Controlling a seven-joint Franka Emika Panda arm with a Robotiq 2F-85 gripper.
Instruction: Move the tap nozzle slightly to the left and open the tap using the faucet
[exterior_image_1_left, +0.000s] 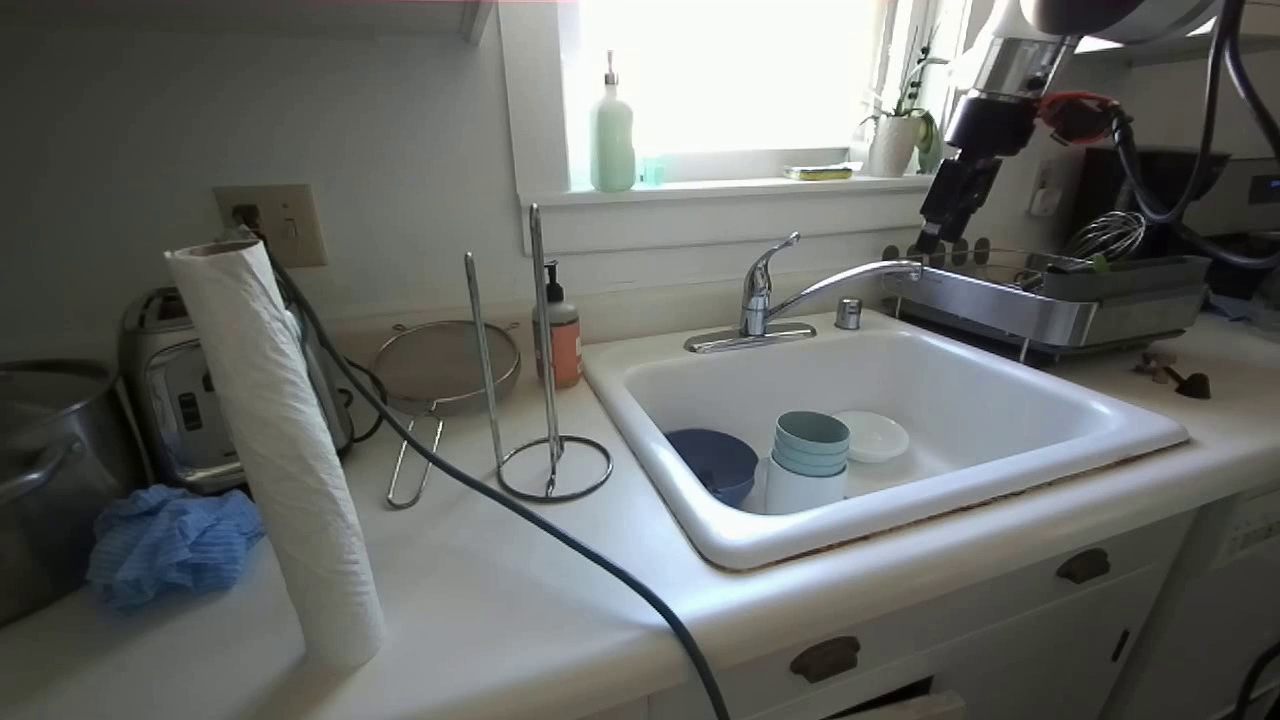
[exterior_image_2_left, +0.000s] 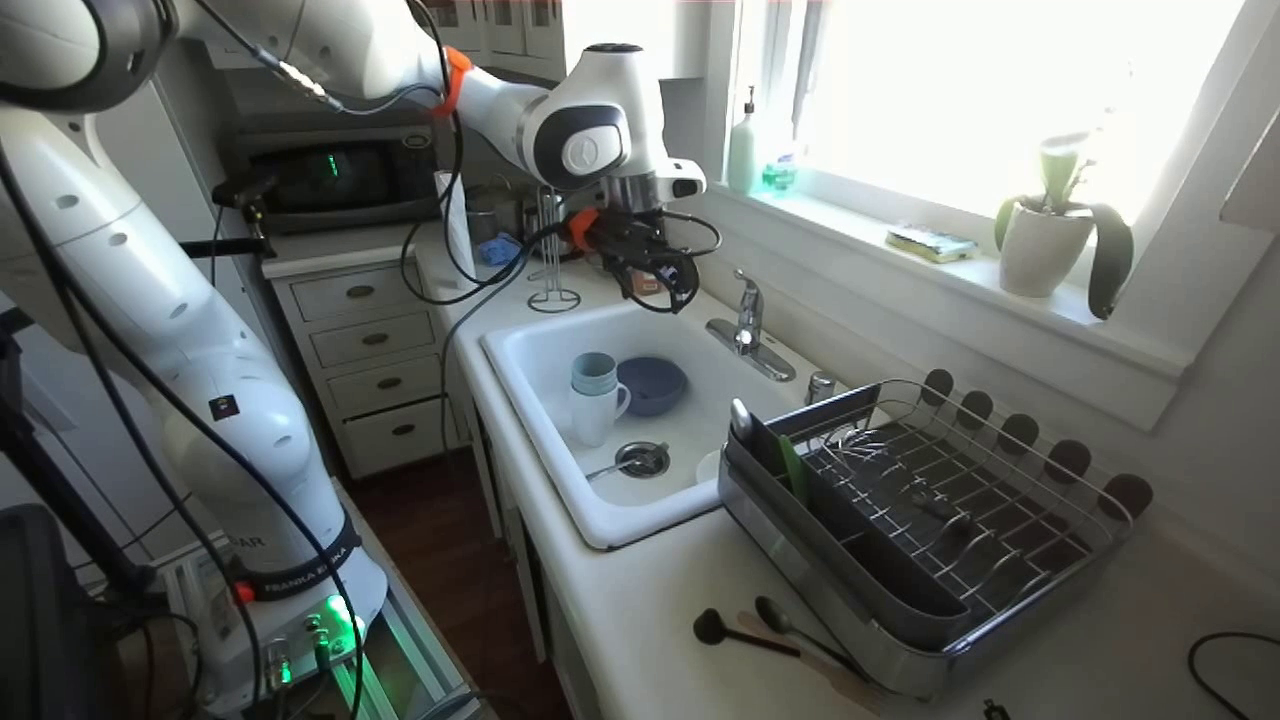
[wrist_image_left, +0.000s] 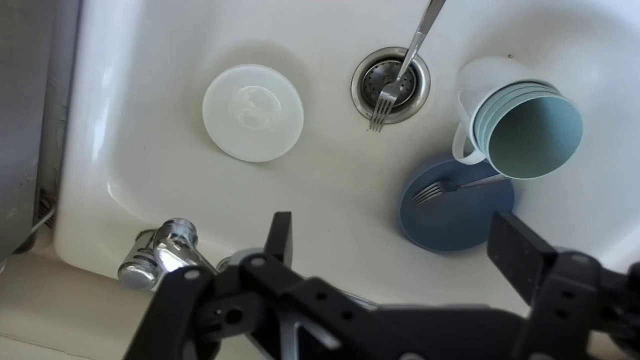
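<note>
With the claw (wrist_image_left: 392, 240) released, jaws wide apart, the wrist view shows just the end of the spout (wrist_image_left: 175, 247) over the wall-side rim of the sink (wrist_image_left: 90, 215), the claw masking most of the tap (exterior_image_1_left: 755, 312), while bare sink floor shows between the jaws and the white dish (wrist_image_left: 252, 112).

Lit from the far side through a white-framed window (exterior_image_1_left: 730, 80), blown out by daylight. Set into a pale wall (exterior_image_1_left: 400, 130), above a worktop (exterior_image_1_left: 450, 600) on near white cabinets (exterior_image_1_left: 1020, 650). In an exterior view, dropping to a dark reddish-brown floor (exterior_image_2_left: 435, 540), with pale drawers (exterior_image_2_left: 350, 352) at far left and dim shadow beneath white wall cupboards (exterior_image_2_left: 640, 20).
</note>
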